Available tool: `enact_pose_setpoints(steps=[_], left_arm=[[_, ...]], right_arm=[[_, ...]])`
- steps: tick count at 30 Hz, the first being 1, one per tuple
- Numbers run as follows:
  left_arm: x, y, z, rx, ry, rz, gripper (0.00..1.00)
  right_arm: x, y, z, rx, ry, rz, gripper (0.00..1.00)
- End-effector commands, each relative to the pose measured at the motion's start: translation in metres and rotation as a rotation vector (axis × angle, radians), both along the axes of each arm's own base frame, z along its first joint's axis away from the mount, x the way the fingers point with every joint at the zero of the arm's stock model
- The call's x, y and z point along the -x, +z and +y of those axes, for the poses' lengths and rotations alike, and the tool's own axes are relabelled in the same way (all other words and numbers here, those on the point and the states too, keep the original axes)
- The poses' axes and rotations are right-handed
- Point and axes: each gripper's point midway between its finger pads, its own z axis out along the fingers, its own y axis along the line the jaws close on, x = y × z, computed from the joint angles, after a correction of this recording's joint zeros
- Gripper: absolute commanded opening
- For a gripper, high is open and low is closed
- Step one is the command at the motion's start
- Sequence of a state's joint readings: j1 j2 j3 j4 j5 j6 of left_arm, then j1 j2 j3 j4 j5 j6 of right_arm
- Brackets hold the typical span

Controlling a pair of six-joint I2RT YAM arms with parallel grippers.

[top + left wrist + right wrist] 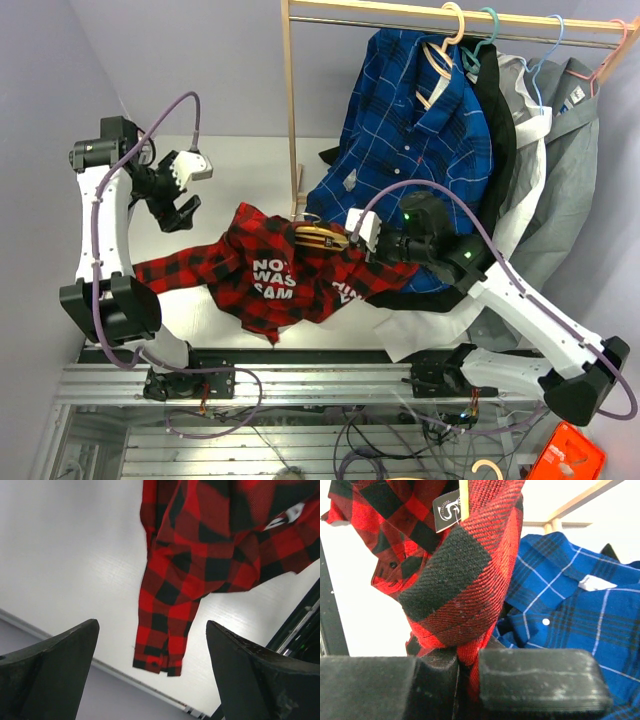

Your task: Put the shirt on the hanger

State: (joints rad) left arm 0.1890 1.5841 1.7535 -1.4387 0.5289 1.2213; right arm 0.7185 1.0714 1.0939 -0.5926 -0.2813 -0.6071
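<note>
The red-and-black plaid shirt (265, 272) with white lettering hangs bunched above the table, one sleeve trailing left. My right gripper (355, 237) is shut on a fold of its fabric near the collar; in the right wrist view the cloth (465, 570) is pinched between the jaws (467, 667), with the black label (446, 511) above. The yellow hanger (320, 237) lies in the collar area beside that gripper; a thin strip of it (464, 500) shows by the label. My left gripper (185, 210) is open and empty, left of the shirt; its view shows the hanging sleeve (170, 605).
A wooden rack with a post (291, 100) and a rail (400, 12) stands behind. On it hang a blue plaid shirt (420, 130), a grey shirt (570, 170), and pink (455, 22) and teal (488, 25) hangers. The table's near edge (300, 350) is below.
</note>
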Motion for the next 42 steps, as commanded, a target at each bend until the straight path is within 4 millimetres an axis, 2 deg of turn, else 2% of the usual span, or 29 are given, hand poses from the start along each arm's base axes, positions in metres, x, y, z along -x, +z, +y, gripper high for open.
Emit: enact_pose_setpoints(steps=[1, 3, 6, 10, 14, 19, 25, 31, 33, 35, 36, 40, 41, 42], left_arm=[[0.008, 0.039, -0.045, 0.171, -0.047, -0.047, 1.00], [0.017, 0.034, -0.063, 0.206, -0.072, 0.001, 1.00], [0.040, 0.007, -0.076, 0.179, -0.137, 0.081, 0.99], [0.067, -0.030, -0.080, 0.139, -0.159, 0.214, 0.99], [0.077, -0.051, -0.085, 0.170, -0.172, 0.295, 0.99], [0.061, -0.055, -0.093, 0.225, -0.147, 0.286, 0.99], [0.029, -0.051, -0.107, 0.325, -0.050, 0.228, 0.99], [-0.014, -0.044, -0.112, 0.351, 0.124, -0.007, 1.00], [-0.021, -0.043, -0.109, 0.328, 0.144, -0.057, 0.94], [-0.024, -0.046, -0.106, 0.300, 0.146, -0.058, 0.82], [-0.025, -0.047, -0.104, 0.283, 0.143, -0.053, 0.74], [-0.025, -0.041, -0.091, 0.198, 0.147, -0.051, 0.24], [-0.026, -0.036, -0.088, 0.180, 0.147, -0.066, 0.14], [-0.024, -0.032, -0.085, 0.164, 0.141, -0.074, 0.10]], right_arm=[[0.006, 0.008, 0.005, 0.003, 0.051, 0.018, 0.00], [0.003, 0.013, 0.003, -0.009, 0.031, -0.010, 0.00], [0.000, 0.024, 0.000, -0.038, 0.010, -0.056, 0.00], [-0.005, 0.031, -0.009, -0.013, -0.036, -0.080, 0.00], [-0.006, 0.042, -0.018, -0.013, -0.078, -0.102, 0.00], [0.002, 0.051, -0.022, -0.039, -0.069, -0.116, 0.00], [0.008, 0.060, -0.020, -0.081, -0.052, -0.121, 0.00], [0.011, 0.071, -0.018, -0.112, -0.038, -0.142, 0.00], [0.012, 0.074, -0.018, -0.118, -0.034, -0.148, 0.00], [0.011, 0.074, -0.019, -0.113, -0.038, -0.152, 0.00], [0.011, 0.074, -0.021, -0.109, -0.045, -0.153, 0.00], [0.011, 0.062, -0.022, -0.079, -0.052, -0.116, 0.00], [0.012, 0.061, -0.022, -0.081, -0.050, -0.114, 0.00], [0.013, 0.060, -0.023, -0.083, -0.050, -0.115, 0.00]])
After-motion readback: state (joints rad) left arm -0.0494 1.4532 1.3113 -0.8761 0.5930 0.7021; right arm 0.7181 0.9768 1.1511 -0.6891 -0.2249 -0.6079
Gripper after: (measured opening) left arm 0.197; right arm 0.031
